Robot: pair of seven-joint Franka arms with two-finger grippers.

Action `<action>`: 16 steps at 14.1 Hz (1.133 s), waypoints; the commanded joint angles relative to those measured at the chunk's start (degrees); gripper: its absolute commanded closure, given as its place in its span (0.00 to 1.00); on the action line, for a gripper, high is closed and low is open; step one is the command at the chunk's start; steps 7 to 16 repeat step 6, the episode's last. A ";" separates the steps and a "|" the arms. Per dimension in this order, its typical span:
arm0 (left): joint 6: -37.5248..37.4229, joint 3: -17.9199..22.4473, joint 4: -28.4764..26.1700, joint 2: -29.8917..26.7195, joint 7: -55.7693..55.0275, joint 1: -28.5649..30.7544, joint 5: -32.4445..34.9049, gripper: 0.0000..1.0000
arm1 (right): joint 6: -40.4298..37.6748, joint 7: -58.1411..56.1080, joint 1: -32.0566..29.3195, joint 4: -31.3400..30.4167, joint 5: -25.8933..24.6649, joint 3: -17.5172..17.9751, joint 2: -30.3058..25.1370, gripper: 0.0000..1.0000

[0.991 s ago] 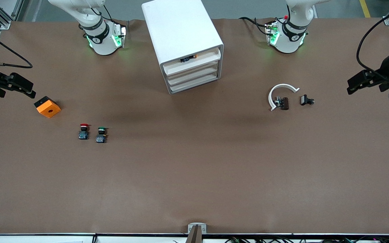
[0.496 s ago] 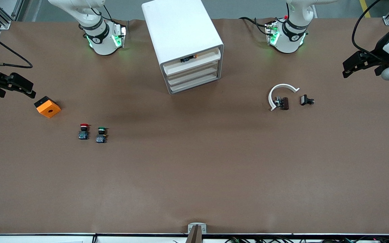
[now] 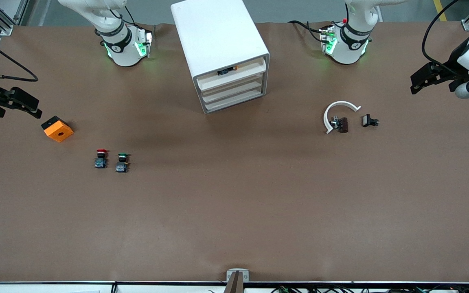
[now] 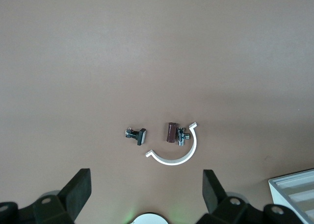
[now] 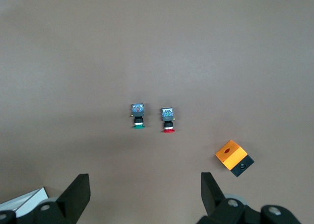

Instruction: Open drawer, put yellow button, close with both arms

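Observation:
The white cabinet (image 3: 218,36) stands between the two arm bases. Its uppermost drawer (image 3: 231,77) stands out a little, showing a strip of its tray. The yellow button (image 3: 228,71) lies on its side in that strip, under the cabinet's top edge. My left gripper (image 3: 415,83) is open and empty in the air at the left arm's end of the table; its black fingers (image 4: 78,189) frame the wrist view. My right gripper (image 3: 35,108) is open and empty high above the table; its fingers (image 5: 76,192) show wide apart.
A red-capped button (image 3: 101,158) and a green-capped button (image 3: 122,162) stand side by side toward the right arm's end. A white curved piece (image 3: 337,109), a brown part (image 3: 343,124) and a small black part (image 3: 369,121) lie toward the left arm's end.
My left gripper has drawn back toward the left arm's base side of the table. My right gripper has hardly moved. The drawer and the button are as before.

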 commanded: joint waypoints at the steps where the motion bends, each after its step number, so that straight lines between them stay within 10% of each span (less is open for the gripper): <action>1: -0.59 0.32 1.40 0.36 0.65 -0.40 -0.19 0.00 | -0.35 -0.21 -1.05 0.30 -0.89 0.77 -0.39 0.00; 16: -2.69 0.32 1.49 0.27 -0.05 -0.23 -0.19 0.00 | -0.26 -0.04 -0.97 0.30 -0.89 0.77 -0.39 0.00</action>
